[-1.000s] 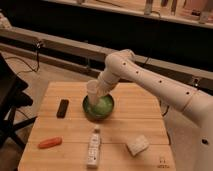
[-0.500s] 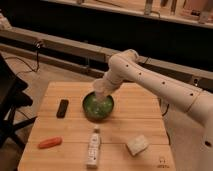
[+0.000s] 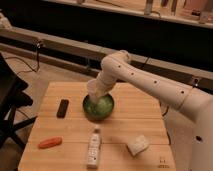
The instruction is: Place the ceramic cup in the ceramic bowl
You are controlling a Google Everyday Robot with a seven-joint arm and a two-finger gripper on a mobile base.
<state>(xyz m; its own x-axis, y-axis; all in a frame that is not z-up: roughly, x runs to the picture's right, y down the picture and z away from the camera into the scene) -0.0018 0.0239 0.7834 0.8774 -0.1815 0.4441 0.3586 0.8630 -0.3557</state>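
Ceramic cup (image 3: 94,89), white and handleless, is seen tilted over the left rim of the ceramic bowl (image 3: 98,106), just above or partly inside it; contact with the bowl cannot be determined. The cup is located at the end of the white arm (image 3: 145,82), where the gripper (image 3: 98,93) is positioned, directly above the left part of the bowl. The cup appears to be held by the gripper, but the finger state cannot be told.

The green bowl is placed near the middle of the wooden table (image 3: 135,115). 4 other items are laid on the table: 1 dark rectangular object (image 3: 62,107) to the left of the bowl, 1 orange object (image 3: 50,142) at the near left, 1 white bottle (image 3: 93,147) lying nearer than the bowl, and 1 pale block (image 3: 137,144) at the near right.
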